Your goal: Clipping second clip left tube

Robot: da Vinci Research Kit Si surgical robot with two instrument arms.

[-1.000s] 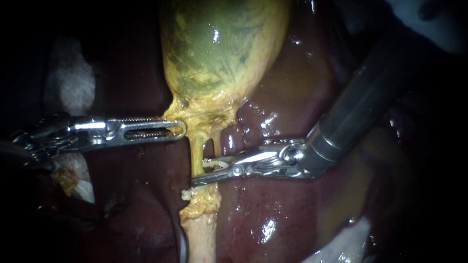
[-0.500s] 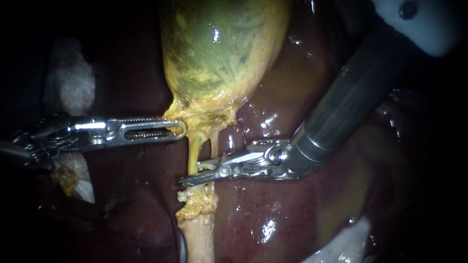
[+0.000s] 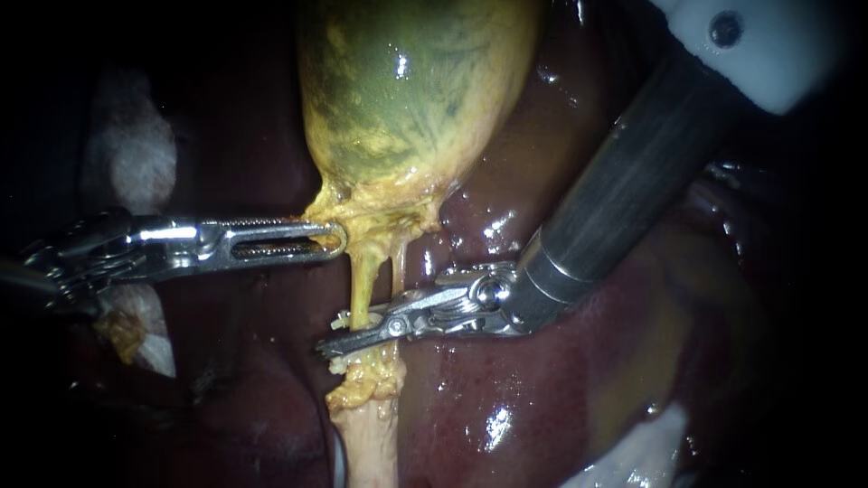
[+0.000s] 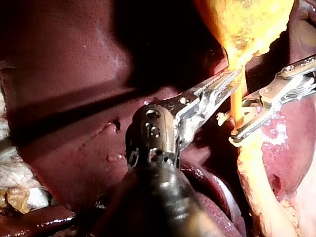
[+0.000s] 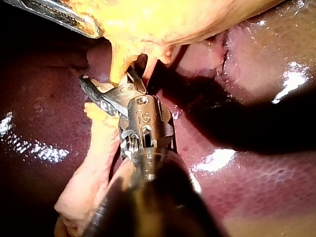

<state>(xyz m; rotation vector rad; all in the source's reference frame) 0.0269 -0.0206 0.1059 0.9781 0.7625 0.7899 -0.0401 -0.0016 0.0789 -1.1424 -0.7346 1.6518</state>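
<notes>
Endoscope view: yellow left tube (image 3: 363,287) (slender)

The backdrop is the liver (image 3: 561,380), a wet, dark red-brown surface that fills the centre and right of the endoscope view, with bright glints of light just right of centre and at lower centre. The light falls mostly on the middle of the frame, while the left edge, the upper left corner and the far right sink into near-black shadow. A pale, fuzzy white pad (image 3: 131,149) lies dim at the left of the frame, and another white patch (image 3: 637,452) shows at the lower right edge.
</notes>
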